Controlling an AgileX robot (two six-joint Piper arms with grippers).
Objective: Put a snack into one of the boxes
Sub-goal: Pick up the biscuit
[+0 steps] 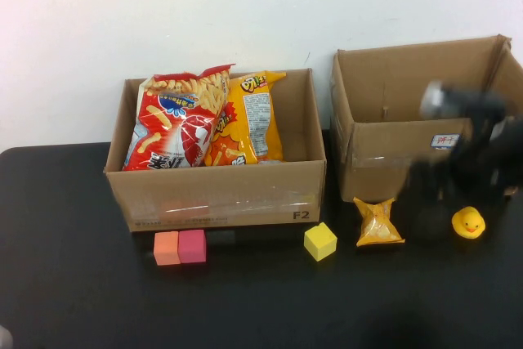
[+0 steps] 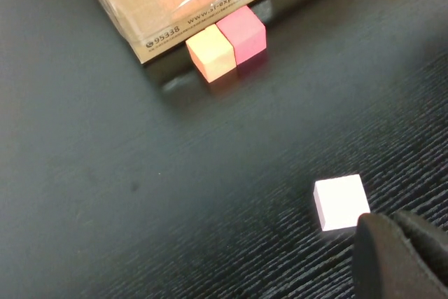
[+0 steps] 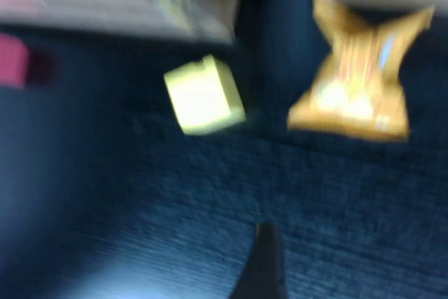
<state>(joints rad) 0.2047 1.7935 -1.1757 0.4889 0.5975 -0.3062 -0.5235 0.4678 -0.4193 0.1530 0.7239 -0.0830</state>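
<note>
Matte black table (image 1: pixel 73 284), wood-grained surface. Left corrugated cardboard box (image 1: pixel 216 194), taped front, holds two glossy crinkled snack bags: red (image 1: pixel 176 124) and orange (image 1: pixel 249 116), leaning upright. Right cardboard box (image 1: pixel 409 120) stands with flaps up. Right gripper (image 1: pixel 462 161), a blurred black mass, hovers before the right box; finger state cannot be determined. Small orange pillow-shaped snack packet (image 1: pixel 377 222) lies on the table before the right box. Left gripper (image 2: pixel 399 257) sits low near a white cube (image 2: pixel 341 202); finger state indeterminate. Yellow cube (image 1: pixel 320 241), pink cube (image 1: pixel 192 246) touching orange cube (image 1: pixel 166 248), rubber duck (image 1: pixel 468 222).
</note>
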